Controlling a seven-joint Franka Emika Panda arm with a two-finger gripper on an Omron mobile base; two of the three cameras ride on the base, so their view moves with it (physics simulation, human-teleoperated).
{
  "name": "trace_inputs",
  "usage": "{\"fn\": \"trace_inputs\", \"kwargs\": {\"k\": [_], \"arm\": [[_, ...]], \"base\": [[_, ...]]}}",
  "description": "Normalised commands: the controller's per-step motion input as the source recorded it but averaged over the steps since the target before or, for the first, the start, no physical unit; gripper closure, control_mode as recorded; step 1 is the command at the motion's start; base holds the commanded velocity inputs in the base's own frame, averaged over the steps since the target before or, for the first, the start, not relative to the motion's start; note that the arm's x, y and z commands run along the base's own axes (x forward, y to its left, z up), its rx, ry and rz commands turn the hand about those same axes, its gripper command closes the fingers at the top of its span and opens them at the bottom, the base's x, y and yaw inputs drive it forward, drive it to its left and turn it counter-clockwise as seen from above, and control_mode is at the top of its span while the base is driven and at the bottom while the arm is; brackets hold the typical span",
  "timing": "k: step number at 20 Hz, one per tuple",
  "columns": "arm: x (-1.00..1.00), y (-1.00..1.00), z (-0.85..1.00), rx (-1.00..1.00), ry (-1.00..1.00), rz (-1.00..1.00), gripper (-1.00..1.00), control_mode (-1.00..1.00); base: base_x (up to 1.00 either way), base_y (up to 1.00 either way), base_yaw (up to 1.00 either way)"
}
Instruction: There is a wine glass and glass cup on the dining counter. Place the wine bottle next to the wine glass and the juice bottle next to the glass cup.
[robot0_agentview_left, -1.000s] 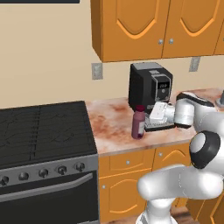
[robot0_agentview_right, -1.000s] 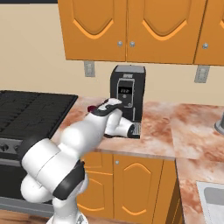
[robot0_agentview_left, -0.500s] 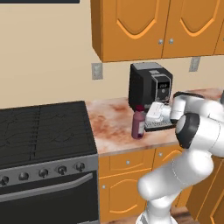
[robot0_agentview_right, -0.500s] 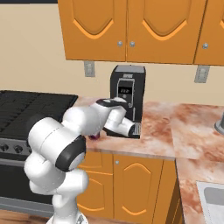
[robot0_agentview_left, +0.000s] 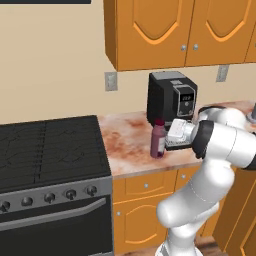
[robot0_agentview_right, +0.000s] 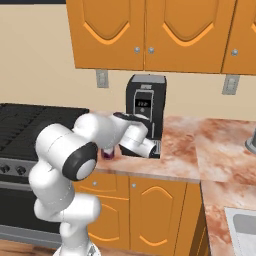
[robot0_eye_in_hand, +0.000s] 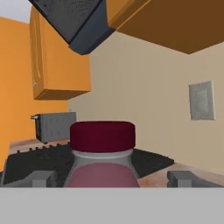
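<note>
Centre frame: my gripper (robot0_eye_in_hand: 109, 179) straddles juice bottle (robot0_agentview_left: 158, 140) | fingers (robot0_eye_in_hand: 41, 178) wide, grip unconfirmed | coffee machine (robot0_agentview_left: 171, 98) behind.

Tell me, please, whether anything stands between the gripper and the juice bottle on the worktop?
Nothing visible does. The gripper sits level with the juice bottle, whose cap lies centred between the fingertips.

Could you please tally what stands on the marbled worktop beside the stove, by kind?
Bottles: 1, the juice bottle, between the open fingers of the gripper.
Coffee machines: 1, the black coffee machine.
Total: 2.
</note>
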Motion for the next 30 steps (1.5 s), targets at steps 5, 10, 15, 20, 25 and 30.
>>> {"fn": "trace_inputs", "kwargs": {"k": [5, 10, 15, 20, 25, 30], "arm": [[-0.01, 0.22, 0.00, 0.00, 0.05, 0.00, -1.00, -1.00], [-0.12, 0.22, 0.03, 0.00, 0.09, 0.00, -1.00, -1.00], [-0.24, 0.02, 0.14, 0.00, 0.09, -0.01, -1.00, -1.00], [-0.08, 0.00, 0.05, 0.00, 0.12, -0.05, -1.00, -1.00], [0.00, 0.07, 0.02, -0.01, 0.09, -0.06, -1.00, -1.00], [-0.11, 0.04, 0.05, -0.01, 0.02, -0.03, -1.00, -1.00]], "base": [[0.00, 0.00, 0.00], [0.00, 0.00, 0.00], [0.00, 0.00, 0.00], [0.00, 0.00, 0.00], [0.00, 0.00, 0.00], [0.00, 0.00, 0.00]]}}
